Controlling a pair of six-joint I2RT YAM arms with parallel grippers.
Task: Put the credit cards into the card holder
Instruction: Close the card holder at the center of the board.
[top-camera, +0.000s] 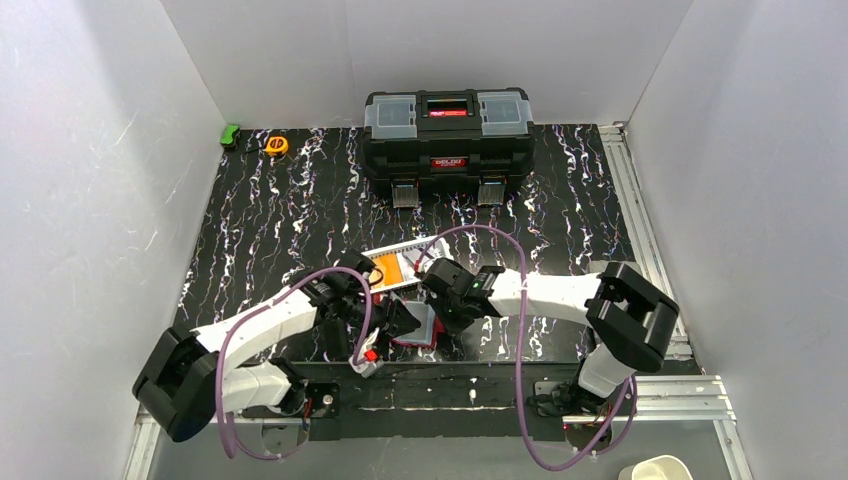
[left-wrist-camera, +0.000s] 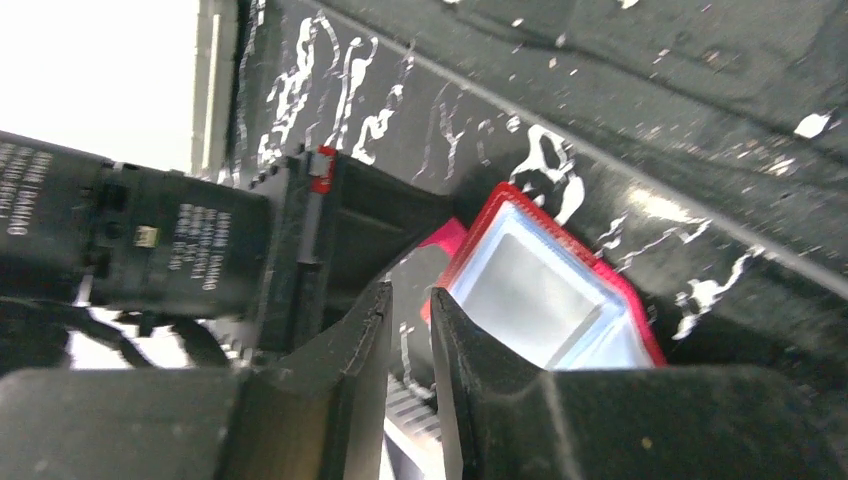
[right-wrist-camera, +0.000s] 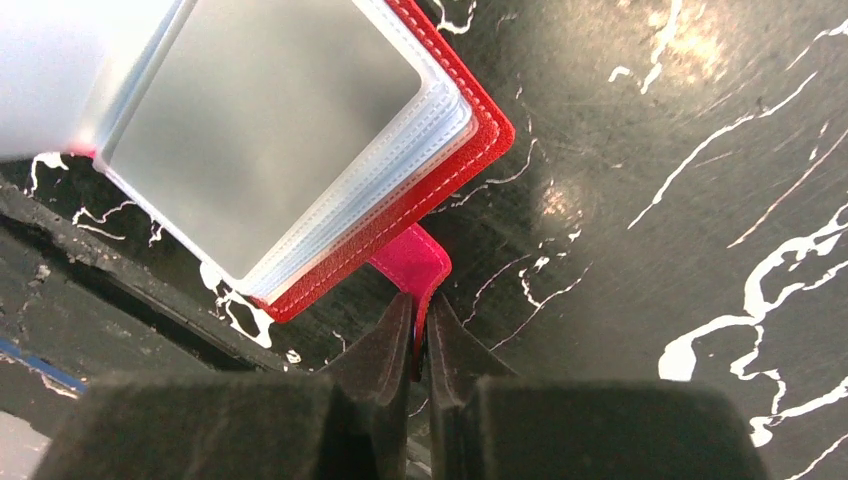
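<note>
The red card holder (top-camera: 421, 329) lies open on the black marbled table between both arms, with its clear sleeves (right-wrist-camera: 270, 120) fanned upward. My right gripper (right-wrist-camera: 420, 308) is shut on its pink snap tab (right-wrist-camera: 415, 262). Beside the holder's red edge (left-wrist-camera: 622, 290), my left gripper (left-wrist-camera: 410, 298) shows only a narrow gap between its jaws, and nothing is in it. One of the credit cards, an orange one (top-camera: 388, 268), lies in a white mesh basket (top-camera: 408, 245) just behind the grippers. Other cards are hidden by the arms.
A big black toolbox (top-camera: 447, 140) stands at the back centre. A yellow tape measure (top-camera: 277, 145) and a green object (top-camera: 231, 134) sit at the back left. An aluminium rail (top-camera: 640, 220) borders the right side. The table's front edge runs just under the holder.
</note>
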